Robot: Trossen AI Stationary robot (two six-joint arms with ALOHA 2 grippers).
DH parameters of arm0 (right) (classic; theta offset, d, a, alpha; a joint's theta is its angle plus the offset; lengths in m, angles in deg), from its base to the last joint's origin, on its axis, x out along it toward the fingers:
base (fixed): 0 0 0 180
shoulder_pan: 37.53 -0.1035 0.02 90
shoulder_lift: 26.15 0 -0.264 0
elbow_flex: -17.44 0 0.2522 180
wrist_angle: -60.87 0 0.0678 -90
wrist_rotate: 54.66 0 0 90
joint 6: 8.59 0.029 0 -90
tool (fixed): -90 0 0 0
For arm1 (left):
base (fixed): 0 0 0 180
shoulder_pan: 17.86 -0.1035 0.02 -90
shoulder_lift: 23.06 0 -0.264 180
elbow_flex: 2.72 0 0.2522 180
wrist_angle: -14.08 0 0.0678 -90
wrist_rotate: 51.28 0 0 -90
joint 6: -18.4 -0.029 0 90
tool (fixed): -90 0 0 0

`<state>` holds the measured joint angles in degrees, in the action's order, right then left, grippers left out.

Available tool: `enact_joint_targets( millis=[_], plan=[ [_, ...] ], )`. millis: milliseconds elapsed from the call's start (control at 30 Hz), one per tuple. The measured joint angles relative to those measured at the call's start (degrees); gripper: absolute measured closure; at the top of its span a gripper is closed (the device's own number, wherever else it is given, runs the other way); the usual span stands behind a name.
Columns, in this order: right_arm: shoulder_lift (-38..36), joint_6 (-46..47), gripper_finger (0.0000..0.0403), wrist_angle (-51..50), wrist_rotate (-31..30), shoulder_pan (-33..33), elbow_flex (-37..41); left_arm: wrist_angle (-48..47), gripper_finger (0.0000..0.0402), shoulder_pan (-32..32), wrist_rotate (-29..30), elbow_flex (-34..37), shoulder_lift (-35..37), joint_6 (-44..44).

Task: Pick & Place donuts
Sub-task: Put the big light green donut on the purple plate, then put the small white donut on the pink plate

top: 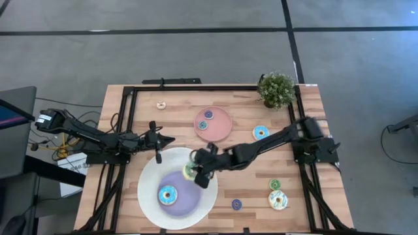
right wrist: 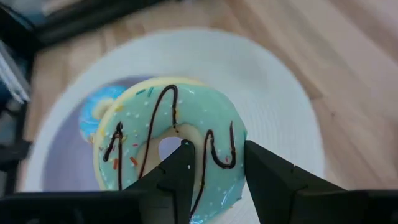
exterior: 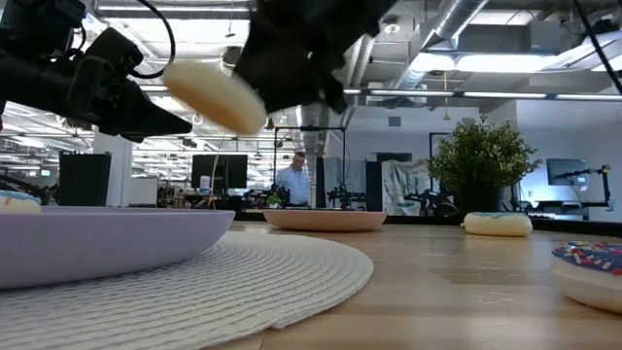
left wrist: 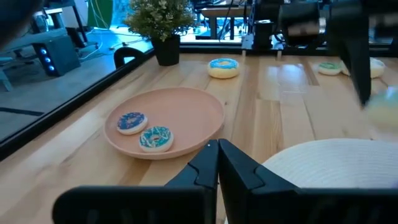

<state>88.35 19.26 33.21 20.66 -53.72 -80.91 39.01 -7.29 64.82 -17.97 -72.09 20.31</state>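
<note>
Right arm reaches in from the right edge of the high view, stretched diagonally toward frame centre, its right gripper poised over the upper right rim of the big white plate. The fingers are clamped on a green-iced donut with dark drizzle, one finger through the hole; in the low view this donut hangs clear above the plate, tilted. A blue donut lies on the plate's lavender centre, lower left of the gripper. Left arm extends from the left edge of the high view, its left gripper just above the plate's top rim, fingers closed together, holding nothing. The pink plate above centre carries two small donuts
</note>
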Motion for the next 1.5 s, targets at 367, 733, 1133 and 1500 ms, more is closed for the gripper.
enact_joint_targets(
  millis=[367,733,1133,1500],
  plan=[
    [17.76,-4.20,0.0278,-12.15,6.64,0.26,-22.03,0.89,0.0398,0.00,-0.14,0.00,0.00,0.72],
    [22.51,-4.91,0.0278,-15.86,11.63,0.97,-28.63,1.60,0.0398,0.00,-0.19,0.00,0.02,0.83],
    [22.51,-4.35,0.0261,-16.65,11.72,1.14,-28.60,1.61,0.0398,0.00,-0.21,0.00,0.02,0.92],
    [22.51,-4.31,0.0196,-17.41,11.63,1.23,-28.58,1.55,0.0398,0.00,-0.21,0.00,0.02,0.92]
  ],
)
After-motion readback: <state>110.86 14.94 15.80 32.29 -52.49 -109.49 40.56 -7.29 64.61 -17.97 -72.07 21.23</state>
